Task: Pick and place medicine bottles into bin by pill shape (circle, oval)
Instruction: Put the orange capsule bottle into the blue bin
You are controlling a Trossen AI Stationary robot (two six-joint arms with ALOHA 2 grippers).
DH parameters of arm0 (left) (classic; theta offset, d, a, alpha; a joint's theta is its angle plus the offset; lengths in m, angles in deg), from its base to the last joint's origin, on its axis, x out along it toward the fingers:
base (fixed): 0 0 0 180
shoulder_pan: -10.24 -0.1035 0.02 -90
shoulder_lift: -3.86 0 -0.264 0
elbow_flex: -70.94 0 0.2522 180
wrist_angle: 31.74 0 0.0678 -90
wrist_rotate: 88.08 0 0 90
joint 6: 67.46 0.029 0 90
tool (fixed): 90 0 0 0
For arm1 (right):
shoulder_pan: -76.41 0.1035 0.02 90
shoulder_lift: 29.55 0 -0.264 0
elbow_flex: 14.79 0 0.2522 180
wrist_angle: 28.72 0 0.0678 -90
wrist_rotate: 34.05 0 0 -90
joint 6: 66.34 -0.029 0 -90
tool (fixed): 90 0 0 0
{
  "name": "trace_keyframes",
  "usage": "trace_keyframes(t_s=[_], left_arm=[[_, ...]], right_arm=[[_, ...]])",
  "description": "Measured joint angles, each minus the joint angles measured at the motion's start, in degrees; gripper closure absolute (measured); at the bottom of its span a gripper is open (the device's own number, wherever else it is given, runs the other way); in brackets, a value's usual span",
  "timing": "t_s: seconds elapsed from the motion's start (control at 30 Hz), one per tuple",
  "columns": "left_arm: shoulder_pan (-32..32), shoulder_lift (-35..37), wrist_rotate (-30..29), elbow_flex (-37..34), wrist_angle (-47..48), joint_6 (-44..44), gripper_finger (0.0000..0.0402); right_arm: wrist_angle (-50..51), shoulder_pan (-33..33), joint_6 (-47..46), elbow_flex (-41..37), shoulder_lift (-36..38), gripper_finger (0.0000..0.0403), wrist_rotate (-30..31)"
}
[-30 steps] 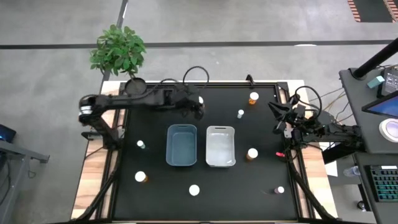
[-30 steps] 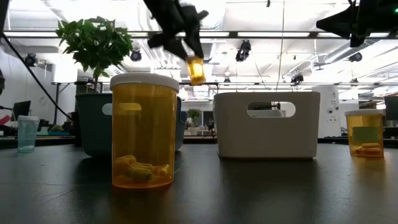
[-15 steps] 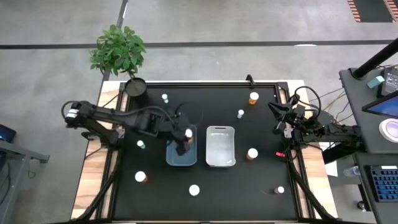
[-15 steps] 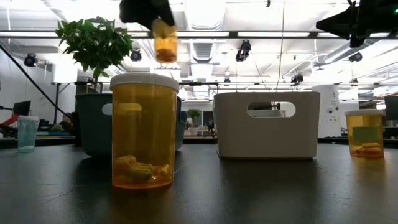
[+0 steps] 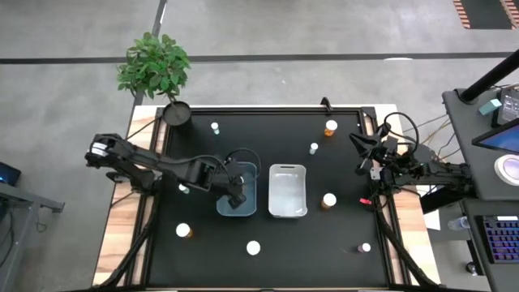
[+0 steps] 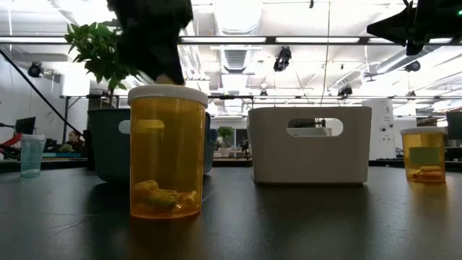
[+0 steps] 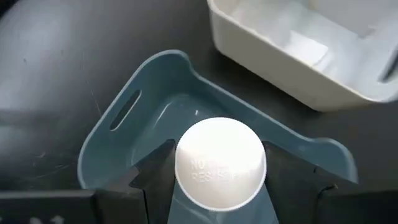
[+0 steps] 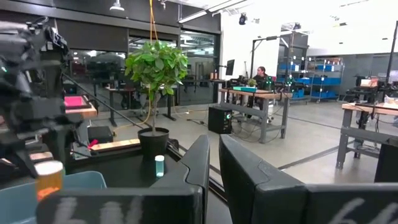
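Observation:
My left gripper (image 5: 237, 193) is over the blue bin (image 5: 223, 174) and is shut on an orange medicine bottle with a white cap (image 7: 221, 163). The bottle also shows in the right wrist view (image 8: 48, 177), its lower part behind the bin's rim. The white bin (image 5: 287, 172) stands to the right of the blue one. Several other white-capped bottles stand upright on the black table, among them one near the front (image 6: 166, 152) and two at the far side (image 5: 215, 127) (image 5: 330, 127). My right gripper (image 8: 214, 163) is shut and empty, held high at the table's right edge (image 5: 369, 158). My left gripper pinches the bottle between its two fingers (image 7: 144, 180), on the body just under the cap (image 7: 186, 202). The fingers come from above, slanting down. The bottle is upright with its cap up, and its lower end is down inside the blue bin; whether it rests on the bin's floor I cannot tell.
A potted plant (image 5: 156, 66) stands at the far left corner. More bottles stand at the left (image 5: 184, 188), near left (image 5: 183, 230), near middle (image 5: 254, 247), near right (image 5: 365, 247) and right of the white bin (image 5: 329, 199). People and desks show beyond the table.
My left gripper has carried the orange bottle from the table's far side toward the near edge and to over the blue bin, then gone down into it. The bottle was tilted at first and now is upright.

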Motion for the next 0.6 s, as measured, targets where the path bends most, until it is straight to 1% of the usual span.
trace_keyframes(t_s=[0.2, 0.37, 0.6], left_arm=[[-2.9, 0.0, -0.2, -5.4, -1.9, -4.6, 0.0210], [-4.6, 0.0, -0.4, -8.7, -5.6, -4.7, 0.0210], [-5.6, 0.0, -0.8, -11.3, -6.9, -4.7, 0.0209]], right_arm=[[0.0, 0.0, 0.3, 0.0, 0.0, 0.0374, 0.0], [0.0, 0.0, 0.4, 0.0, 0.0, 0.0374, 0.0], [0.0, 0.0, 0.5, 0.0, 0.0, 0.0374, 0.0]])
